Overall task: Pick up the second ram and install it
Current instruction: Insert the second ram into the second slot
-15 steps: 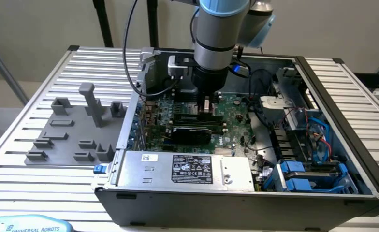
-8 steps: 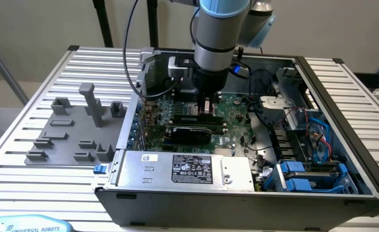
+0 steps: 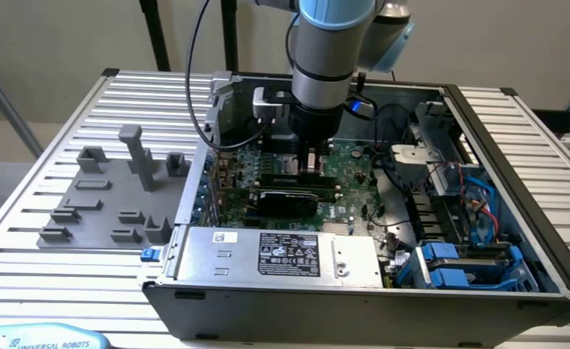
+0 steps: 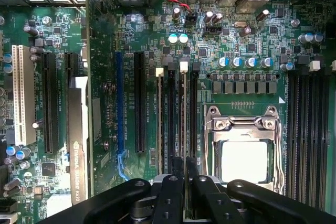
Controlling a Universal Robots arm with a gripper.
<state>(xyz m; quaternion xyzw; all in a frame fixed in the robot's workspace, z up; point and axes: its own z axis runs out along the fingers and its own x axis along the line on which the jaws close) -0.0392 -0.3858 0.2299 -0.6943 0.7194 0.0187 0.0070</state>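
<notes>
Gripper point(image 4: 179, 174) fingers sit nearly closed on the thin top edge of the second ram point(image 4: 178, 124), which we see edge-on in the wrist view, running straight away from the fingers. The stick stands upright in line with the bank of black memory slots point(image 4: 170, 119) just beside the CPU socket point(image 4: 242, 142), with the white latches point(image 4: 184, 66) at the slots' far end. We judge the pick-up done and the stick lowered at or into its slot; whether it is fully seated and latched we cannot tell. Beyond the socket lies a second bank of slots point(image 4: 307, 129), and on the first bank's other side the black and white expansion slots point(image 4: 50, 103). In the exterior view the arm point(image 3: 328, 51) reaches down into the open computer case point(image 3: 518, 182) above the motherboard point(image 3: 348, 163); the grey fixture blocks point(image 3: 120, 196) rest on the desk point(image 3: 33, 182) outside the case.
</notes>
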